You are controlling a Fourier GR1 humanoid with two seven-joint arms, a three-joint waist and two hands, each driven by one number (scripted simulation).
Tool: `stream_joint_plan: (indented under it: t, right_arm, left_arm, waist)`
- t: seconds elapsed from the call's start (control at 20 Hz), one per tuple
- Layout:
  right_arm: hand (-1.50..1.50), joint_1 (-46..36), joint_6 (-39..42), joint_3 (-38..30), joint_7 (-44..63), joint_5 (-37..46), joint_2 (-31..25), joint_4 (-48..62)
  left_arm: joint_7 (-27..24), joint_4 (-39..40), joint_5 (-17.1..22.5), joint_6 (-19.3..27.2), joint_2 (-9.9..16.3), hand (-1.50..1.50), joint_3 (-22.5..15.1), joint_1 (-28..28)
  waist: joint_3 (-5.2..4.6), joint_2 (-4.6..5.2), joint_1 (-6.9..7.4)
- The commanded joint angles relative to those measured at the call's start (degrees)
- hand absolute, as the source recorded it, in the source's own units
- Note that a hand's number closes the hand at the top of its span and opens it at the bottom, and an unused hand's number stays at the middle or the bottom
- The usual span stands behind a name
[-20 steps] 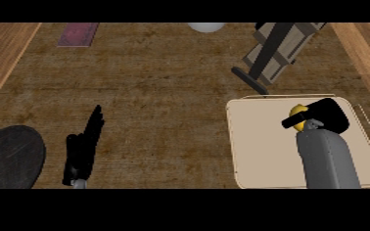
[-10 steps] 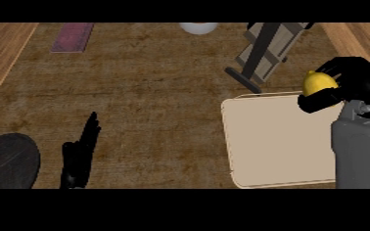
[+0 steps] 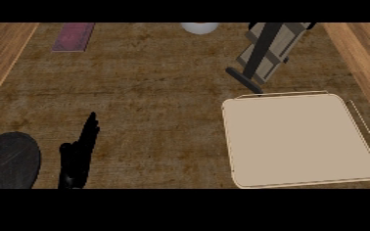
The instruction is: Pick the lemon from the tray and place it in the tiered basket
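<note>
While the left robot hand (image 3: 78,154) rests open, no lemon shows.

Tabletop (image 3: 159,93) centre is open. Obstacles: tiered basket (image 3: 269,51) at far right edge, tray (image 3: 296,142) at near right, black plate (image 3: 16,159) at near-left corner.

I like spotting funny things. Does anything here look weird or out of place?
Nothing looks spilled, broken or crooked. One odd thing: the tray has no lemon on it, and neither the lemon nor the right hand shows anywhere. The left hand rests open at the lower left, and the basket stands at the top.
</note>
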Motion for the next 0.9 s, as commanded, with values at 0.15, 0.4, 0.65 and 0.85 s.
stream_joint_plan:
  t: [0.15,0.4,0.65,0.85]
  right_arm:
    - [1.50,-18.0,16.2,-2.3,13.3,-4.0,-8.5,1.9]
    - [1.50,-26.6,15.0,-2.4,11.5,-1.4,-11.8,12.7]
    - [1.50,-31.4,9.4,-2.2,8.1,3.2,-13.3,23.6]
    - [1.50,-35.5,7.1,-2.6,5.8,5.4,-15.5,33.7]
  left_arm:
    - [-1.6,0.8,-0.3,-0.5,-0.5,0.00,-0.2,0.5]
    - [0.7,0.4,0.3,-1.5,0.0,0.00,0.5,-2.1]
    - [2.8,-2.3,-2.0,1.0,-1.5,0.00,-1.3,-2.3]
    - [1.4,-0.8,-1.7,-0.7,-1.2,0.00,-1.1,-2.2]
  waist:
    - [-0.05,0.25,0.89]
    - [0.01,0.69,1.65]
    - [0.13,1.04,2.52]
    - [0.13,1.16,2.67]
